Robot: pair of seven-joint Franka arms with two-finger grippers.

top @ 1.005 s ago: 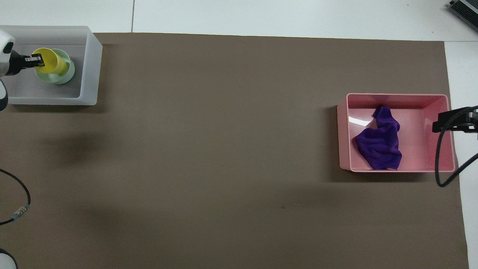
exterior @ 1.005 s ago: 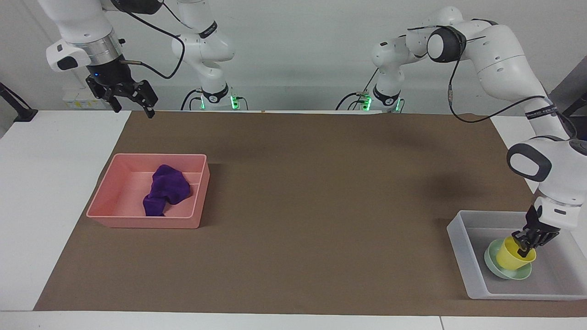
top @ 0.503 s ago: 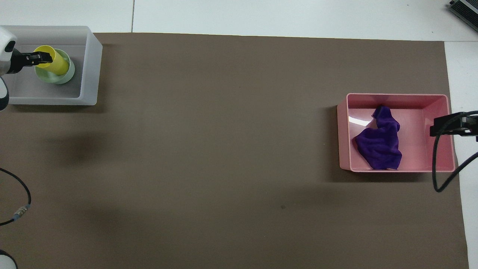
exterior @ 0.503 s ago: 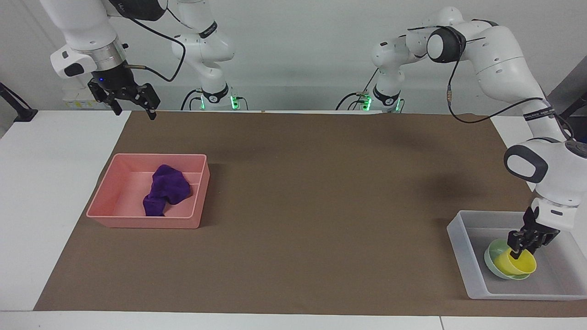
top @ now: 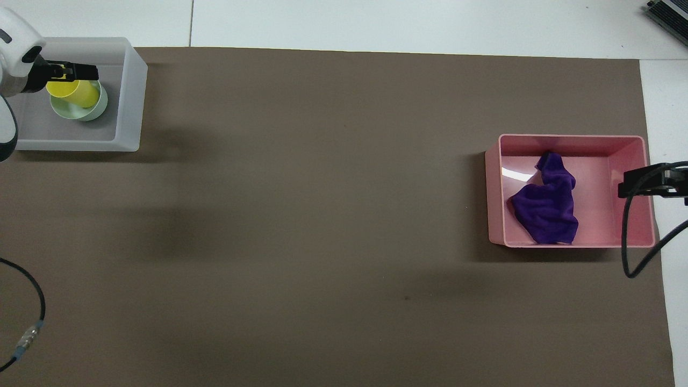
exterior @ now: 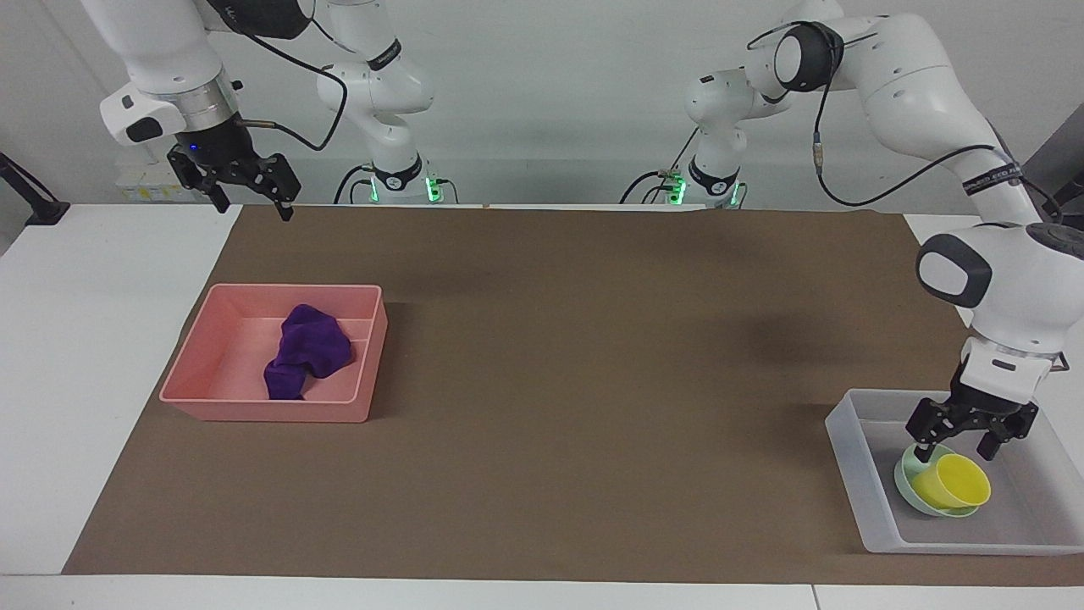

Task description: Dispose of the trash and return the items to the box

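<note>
While the facing view shows most of both arms, the overhead view catches only parts of them at its side edges. The left gripper [exterior: 961, 446] hangs just above the yellow cup [exterior: 952, 484], its jaws spread wide and holding nothing; only the facing view shows the clear gap between fingers and cup, for from overhead the left gripper [top: 70, 70] seems to overlap the cup's rim. That cup [top: 74, 91] lies tipped over in the mint-green bowl [exterior: 908, 487], and the bowl [top: 92, 109] sits in the grey-white box [exterior: 851, 462] at the tabletop's corner farthest from the robots, at the left arm's end. The cup's long axis runs slantwise, its open mouth turned up and away from the robots in the facing view; the overhead view shows mostly its side wall. The box [top: 129, 102] has its long side running along the tabletop's long edge farthest from the robots. The right gripper [exterior: 251, 195] hovers high near the tabletop's end edge, at the right arm's end, jaws spread and empty. The purple cloth [exterior: 306, 351] lies crumpled in the pink tray [exterior: 262, 411]; from overhead the cloth [top: 544, 207] stretches slantwise across the tray [top: 570, 244], and one black fingertip of the right gripper [top: 642, 180] overlaps the tray's wall.
</note>
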